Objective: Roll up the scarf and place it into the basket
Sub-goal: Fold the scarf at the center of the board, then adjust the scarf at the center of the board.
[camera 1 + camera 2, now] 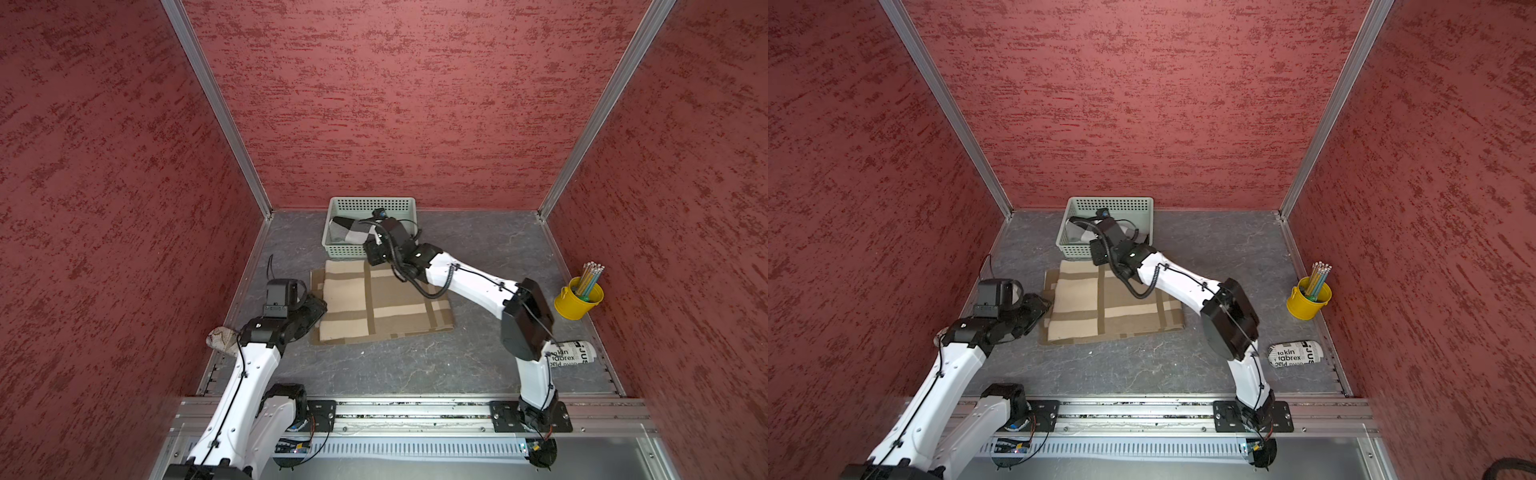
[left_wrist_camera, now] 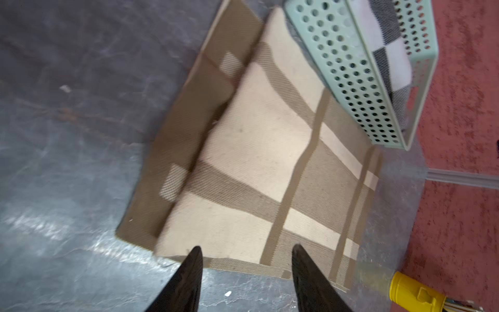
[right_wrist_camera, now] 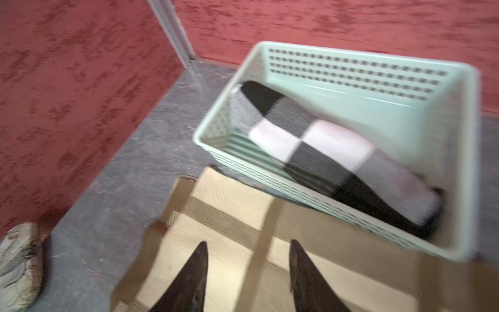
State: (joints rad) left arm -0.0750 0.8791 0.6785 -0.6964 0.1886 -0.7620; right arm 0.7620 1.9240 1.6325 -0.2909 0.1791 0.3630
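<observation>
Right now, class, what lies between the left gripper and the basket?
The folded beige checked cloth lies flat between the left gripper and the basket, as both top views show.

Parted black fingers [image 2: 186,281] point at the folded beige plaid scarf [image 2: 259,151], beside the mint basket [image 2: 351,73].

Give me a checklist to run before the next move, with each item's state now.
1. Black-and-white checked rolled scarf inside pale mint-green perforated plastic basket: ok.
2. Scarf wholly below the rim: cannot tell.
3. Left hand open and empty: ok.
4. Right hand open and empty: ok.
5. Folded beige-and-brown plaid cloth clear of the basket: not ok, no gap shows at the front wall.
</observation>
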